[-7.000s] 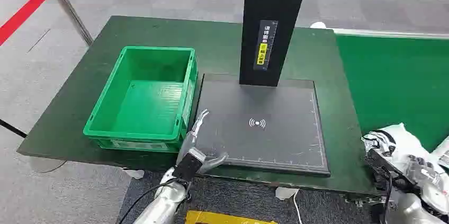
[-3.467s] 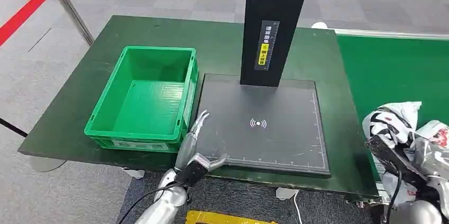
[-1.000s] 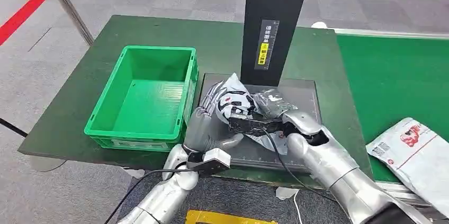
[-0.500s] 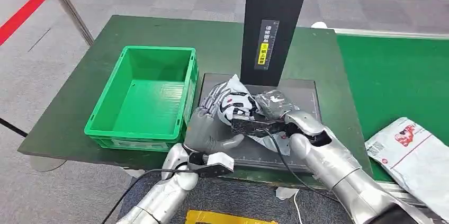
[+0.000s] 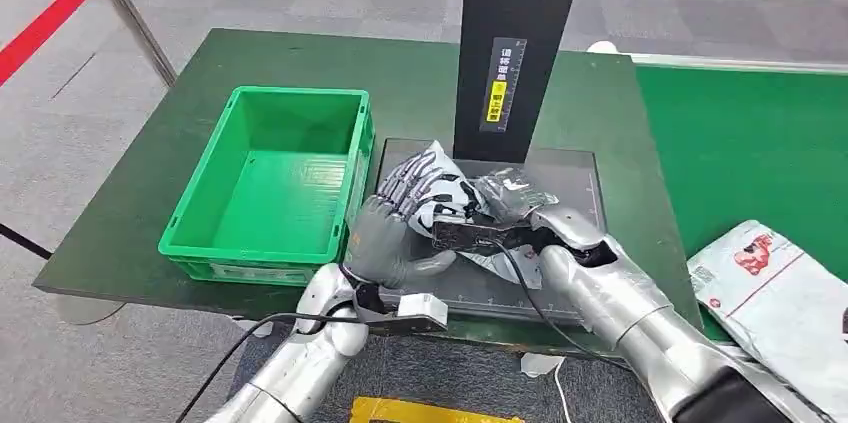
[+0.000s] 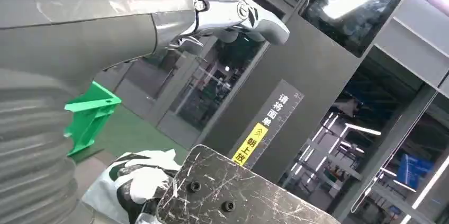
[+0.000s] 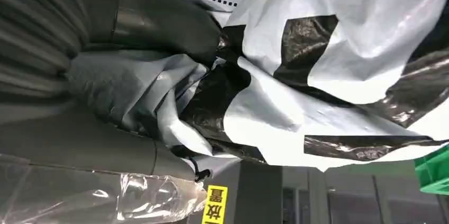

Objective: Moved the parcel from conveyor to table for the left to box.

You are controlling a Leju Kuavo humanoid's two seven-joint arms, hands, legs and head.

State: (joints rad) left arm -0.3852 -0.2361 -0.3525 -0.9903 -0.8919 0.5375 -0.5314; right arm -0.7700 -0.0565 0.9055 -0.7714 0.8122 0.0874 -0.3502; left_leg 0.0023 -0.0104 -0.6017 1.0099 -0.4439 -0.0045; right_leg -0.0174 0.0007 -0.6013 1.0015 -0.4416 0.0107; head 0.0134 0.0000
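Observation:
The parcel (image 5: pixel 440 188), a crumpled white and black plastic bag, is over the black scanner pad (image 5: pixel 580 283), in front of the black column. My right hand (image 5: pixel 495 223) grips it from the right; in the right wrist view the thumb (image 7: pixel 159 23) presses into the parcel (image 7: pixel 317 49). My left hand (image 5: pixel 395 228) rests against the parcel's left side, fingers (image 5: pixel 405 181) spread over it and thumb held apart below. In the left wrist view the parcel (image 6: pixel 137 181) lies under the raised thumb (image 6: pixel 243 17). The green box (image 5: pixel 270 183) stands empty just left of the pad.
The black column (image 5: pixel 510 43) rises from the back of the pad. A second white parcel (image 5: pixel 780 288) lies on the green conveyor (image 5: pixel 740 143) at the right. A red barrier strap on its post (image 5: pixel 120 3) stands beyond the dark green table (image 5: pixel 130 193).
My right hand carried the parcel from the conveyor to the scanner pad. In the last second my left hand slid further onto the parcel's left side, and the parcel shifted slightly left.

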